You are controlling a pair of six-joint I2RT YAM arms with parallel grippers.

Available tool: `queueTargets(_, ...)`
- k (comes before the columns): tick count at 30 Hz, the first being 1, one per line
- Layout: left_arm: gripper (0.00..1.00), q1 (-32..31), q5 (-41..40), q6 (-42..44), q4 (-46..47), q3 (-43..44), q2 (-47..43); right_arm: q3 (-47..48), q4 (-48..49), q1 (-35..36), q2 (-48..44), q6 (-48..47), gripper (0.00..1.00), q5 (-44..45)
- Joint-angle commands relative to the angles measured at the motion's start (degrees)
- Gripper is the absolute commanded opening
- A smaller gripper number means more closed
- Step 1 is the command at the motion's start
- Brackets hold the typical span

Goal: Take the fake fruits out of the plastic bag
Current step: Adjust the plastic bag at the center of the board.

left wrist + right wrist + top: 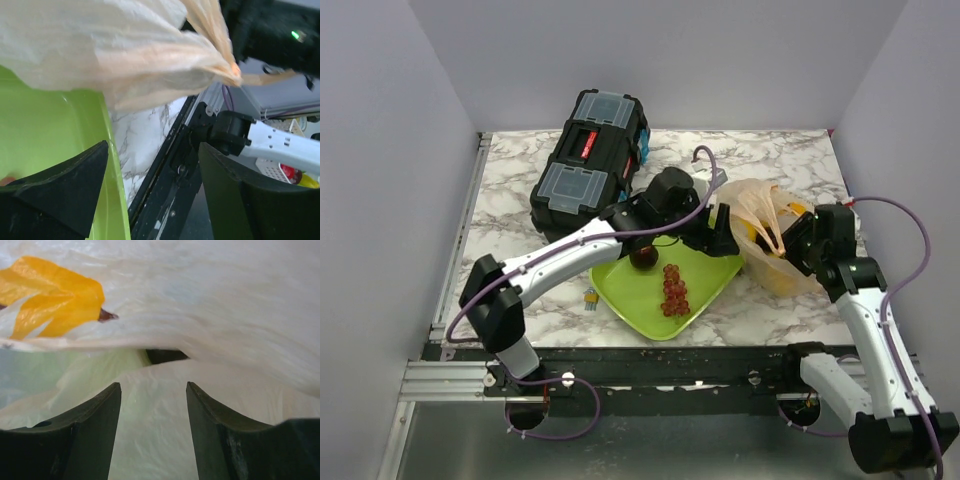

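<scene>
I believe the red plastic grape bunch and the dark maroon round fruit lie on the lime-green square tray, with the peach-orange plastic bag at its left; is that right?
Only the side is wrong: the top external view shows the peach-orange plastic bag at the right of the lime-green square tray. The red plastic grape bunch and the dark maroon round fruit do lie on it.

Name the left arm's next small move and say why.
Probably ease the left gripper toward the plastic bag: its jaws stand open and empty, the grape bunch and a maroon fruit lie on the green tray, while a yellow fruit shows through the bag.
</scene>
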Motion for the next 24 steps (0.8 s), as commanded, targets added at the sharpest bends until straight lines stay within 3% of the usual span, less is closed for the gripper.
queueTargets(1, 0.75, 0.2, 2.9, 4.1, -2.8, -3.3, -10.5, 1.8, 5.2, -0.1, 4.9, -4.6, 0.57, 1.2)
queueTargets(9, 0.79, 0.7, -0.8, 10.2, -10.5, -4.1, -23.2, 1.2, 13.1, -0.1, 12.5, -5.5, 0.57, 0.9)
queueTargets(16, 0.83, 0.9, -8.8, 18.2, -13.8, -2.0, -30.7, -1.8, 18.4, 0.0, 18.2, -3.4, 0.42, 6.8)
queueTargets(20, 0.85, 0.8, -13.6, 23.3, -16.3, -2.7, -34.0, -3.6, 21.0, 0.0, 20.4, -4.4, 0.45, 11.7)
queueTargets(24, 0.87, 0.8, -18.2, 26.2, -13.3, -8.8, -38.7, -4.5, 23.7, 0.0, 24.1, -5.8, 0.52, 12.5)
